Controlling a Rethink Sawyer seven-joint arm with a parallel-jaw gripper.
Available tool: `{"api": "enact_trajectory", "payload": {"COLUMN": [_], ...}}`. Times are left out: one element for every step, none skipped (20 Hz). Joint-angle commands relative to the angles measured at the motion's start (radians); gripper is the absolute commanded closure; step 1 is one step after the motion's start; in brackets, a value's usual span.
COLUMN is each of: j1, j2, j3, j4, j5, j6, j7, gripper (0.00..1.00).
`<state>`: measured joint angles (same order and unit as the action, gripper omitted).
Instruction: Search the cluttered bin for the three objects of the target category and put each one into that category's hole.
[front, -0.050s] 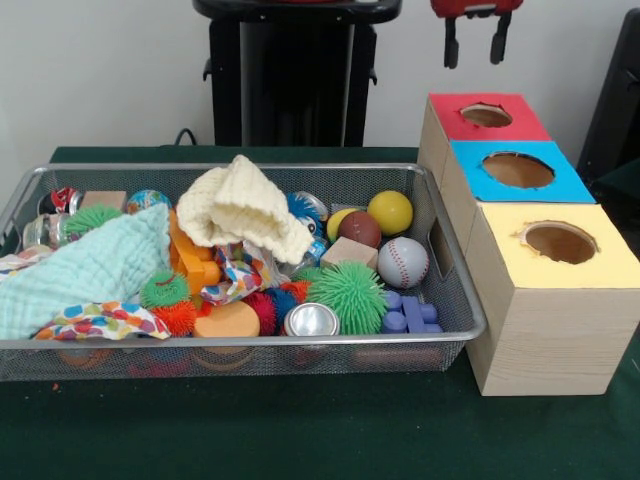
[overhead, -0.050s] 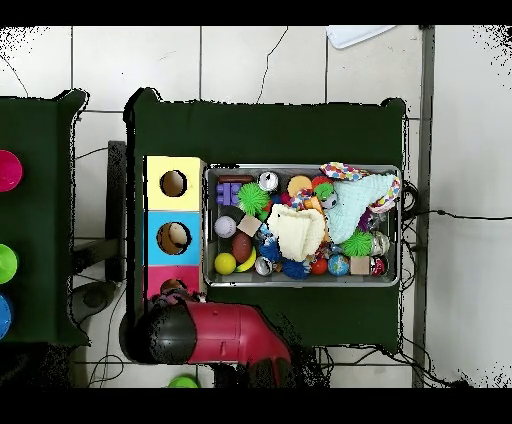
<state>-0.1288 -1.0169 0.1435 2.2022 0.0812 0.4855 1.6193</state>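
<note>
Gripper hangs released, fingers apart, straight above red-topped hole. Wire bin of toys down beside it. No readable writing anywhere, baseball included.

Layout of the table, front view: a wire bin stands at left — a row of three boxes, each with a hole on top, runs along its right side, just beside it. In the bin, a knitted cloth lies on top at centre, a folded cloth at left. A baseball sits near the right wall, two balls behind it, a spiky ball to its left — a can lies at the front rim.
</note>
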Motion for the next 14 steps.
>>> {"api": "enact_trajectory", "payload": {"j1": [-0.064, -0.071, -0.080, -0.091, -0.100, -0.109, -0.118, -0.129, -0.139, -0.148, -0.157, -0.166, -0.174, -0.182], "j2": [0.070, 0.074, 0.077, 0.081, 0.085, 0.089, 0.093, 0.096, 0.097, 0.098, 0.098, 0.099, 0.102, 0.108], "j3": [-0.009, -0.005, 0.002, 0.012, 0.019, 0.026, 0.032, 0.041, 0.048, 0.054, 0.059, 0.065, 0.070, 0.077], "j4": [-0.164, -0.173, -0.181, -0.189, -0.199, -0.207, -0.215, -0.221, -0.230, -0.242, -0.253, -0.264, -0.281, -0.295], "j5": [-0.102, -0.116, -0.124, -0.129, -0.137, -0.145, -0.153, -0.155, -0.158, -0.160, -0.162, -0.163, -0.171, -0.180], "j6": [0.054, 0.045, 0.041, 0.042, 0.044, 0.043, 0.041, 0.041, 0.051, 0.065, 0.079, 0.094, 0.107, 0.116], "j7": [0.016, 0.008, 0.003, -0.003, -0.010, -0.014, -0.019, -0.024, -0.028, -0.034, -0.040, -0.046, -0.055, -0.068], "gripper": [0.00, 0.00, 0.00, 0.00, 0.00, 0.00, 0.00, 0.00, 0.00, 0.00, 0.00, 0.00, 0.00, 0.00]}}
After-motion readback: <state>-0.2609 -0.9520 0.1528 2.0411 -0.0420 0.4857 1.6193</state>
